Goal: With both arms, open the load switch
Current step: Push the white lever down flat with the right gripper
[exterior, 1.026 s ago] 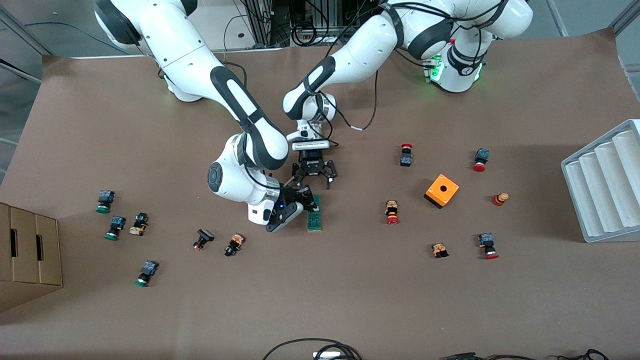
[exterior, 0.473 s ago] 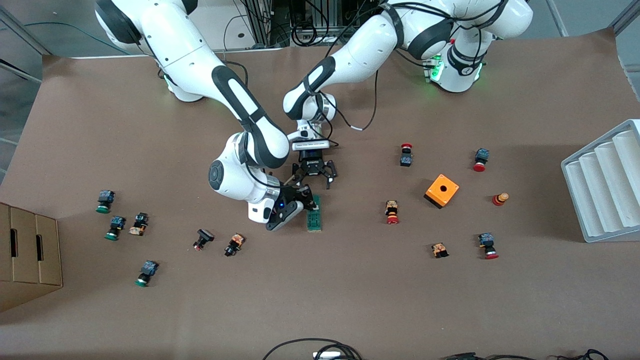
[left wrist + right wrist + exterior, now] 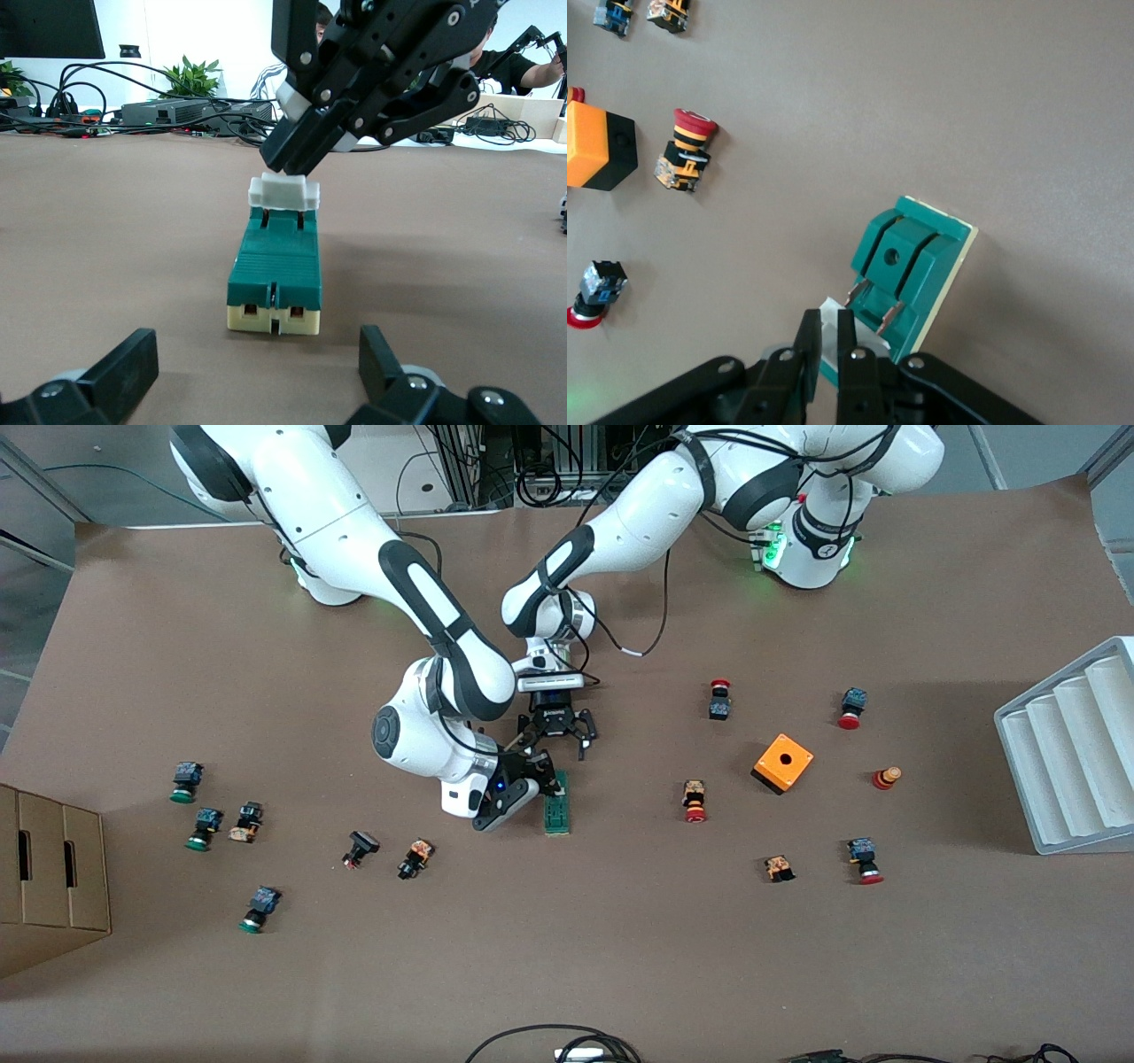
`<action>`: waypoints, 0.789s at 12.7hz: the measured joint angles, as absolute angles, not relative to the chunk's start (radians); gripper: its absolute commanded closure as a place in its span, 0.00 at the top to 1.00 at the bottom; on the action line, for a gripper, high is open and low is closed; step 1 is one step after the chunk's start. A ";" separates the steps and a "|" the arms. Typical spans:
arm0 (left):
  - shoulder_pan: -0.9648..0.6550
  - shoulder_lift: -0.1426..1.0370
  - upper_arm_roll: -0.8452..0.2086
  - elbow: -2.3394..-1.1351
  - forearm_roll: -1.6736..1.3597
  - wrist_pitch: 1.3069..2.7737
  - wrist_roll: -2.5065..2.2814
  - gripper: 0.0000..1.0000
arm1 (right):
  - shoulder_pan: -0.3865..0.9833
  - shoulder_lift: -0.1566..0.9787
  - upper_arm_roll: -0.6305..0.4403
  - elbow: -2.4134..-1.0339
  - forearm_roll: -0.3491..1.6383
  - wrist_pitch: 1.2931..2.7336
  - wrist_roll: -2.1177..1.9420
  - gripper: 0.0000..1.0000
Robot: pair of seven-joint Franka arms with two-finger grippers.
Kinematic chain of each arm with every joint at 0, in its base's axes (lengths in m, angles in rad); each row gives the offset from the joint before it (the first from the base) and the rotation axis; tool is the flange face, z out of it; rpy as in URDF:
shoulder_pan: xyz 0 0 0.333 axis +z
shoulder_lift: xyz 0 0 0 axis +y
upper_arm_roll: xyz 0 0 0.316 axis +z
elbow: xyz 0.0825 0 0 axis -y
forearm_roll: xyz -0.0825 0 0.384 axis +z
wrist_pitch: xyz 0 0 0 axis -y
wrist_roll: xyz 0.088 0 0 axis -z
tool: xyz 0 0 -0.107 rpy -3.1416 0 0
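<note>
Located the load switch (image 3: 556,808) flat on the brown table (image 3: 620,957), near its middle, well apart from the scattered push buttons. Noted a dark-green body on a cream base, with a white tab (image 3: 283,192) raised near its middle.

Found the right gripper (image 3: 542,781) down at the switch, fingers brought together and fingertips (image 3: 847,341) touching the white tab from above. Could not tell whether the tab was pinched or only pressed.

Found the left gripper (image 3: 556,735) low over the table just beside the switch, fingers (image 3: 133,363) spread apart and clear of it. Saw, in the left wrist view, the cream end of the switch facing that gripper and the tab near the switch's middle.

Recorded an orange box (image 3: 783,763) toward the left arm's end of the table, with a red-capped push button (image 3: 695,802) between it and the switch. Recorded a grey ribbed tray (image 3: 1063,753) at the left arm's edge of the table and a cardboard box (image 3: 49,868) at the right arm's edge.
</note>
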State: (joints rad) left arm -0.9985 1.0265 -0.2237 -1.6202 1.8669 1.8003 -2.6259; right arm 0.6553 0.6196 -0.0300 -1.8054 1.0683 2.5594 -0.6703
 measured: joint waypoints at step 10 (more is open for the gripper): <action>-0.999 1.026 -0.224 -1.620 1.867 1.800 -2.626 1.00 | 0.659 0.619 -0.030 -1.820 1.068 2.570 -0.684 0.14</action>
State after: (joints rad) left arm -0.9985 1.0265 -0.2236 -1.6202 1.8669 1.8003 -2.6259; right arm 0.6585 0.6195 -0.0296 -1.8197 1.0683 2.5704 -0.6840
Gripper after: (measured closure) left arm 0.000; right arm 0.855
